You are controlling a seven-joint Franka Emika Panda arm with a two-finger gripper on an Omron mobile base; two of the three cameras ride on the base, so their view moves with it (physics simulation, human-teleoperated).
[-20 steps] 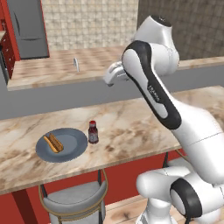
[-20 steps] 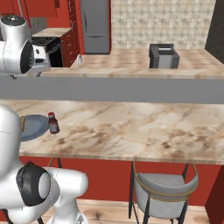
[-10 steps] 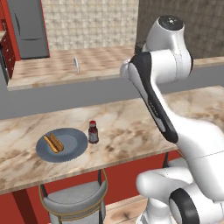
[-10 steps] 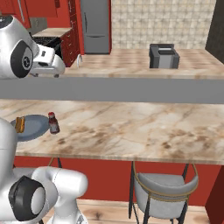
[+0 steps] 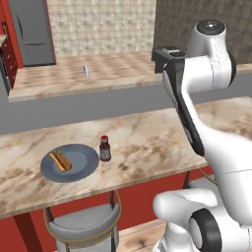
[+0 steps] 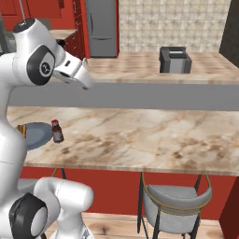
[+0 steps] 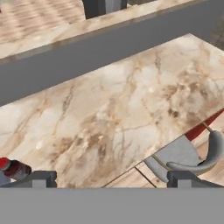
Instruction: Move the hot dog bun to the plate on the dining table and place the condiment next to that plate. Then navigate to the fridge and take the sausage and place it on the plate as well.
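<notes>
The claw (image 7: 111,177) is spread wide and holds nothing, raised above the dining table (image 5: 147,142). On the table the bun (image 5: 61,160) lies on the plate (image 5: 83,165), and the condiment (image 5: 104,148) stands upright just beside the plate's rim. The fridge (image 6: 102,28) stands closed, well behind the counter (image 6: 140,67)

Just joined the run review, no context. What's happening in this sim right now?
The gripper is open and holds nothing; the arm is raised above the dining table. The hot dog bun already lies on the plate, and the condiment stands upright just beside the plate's rim. The sausage step is not yet done: the fridge sits shut across the kitchen, beyond the counter.
</notes>
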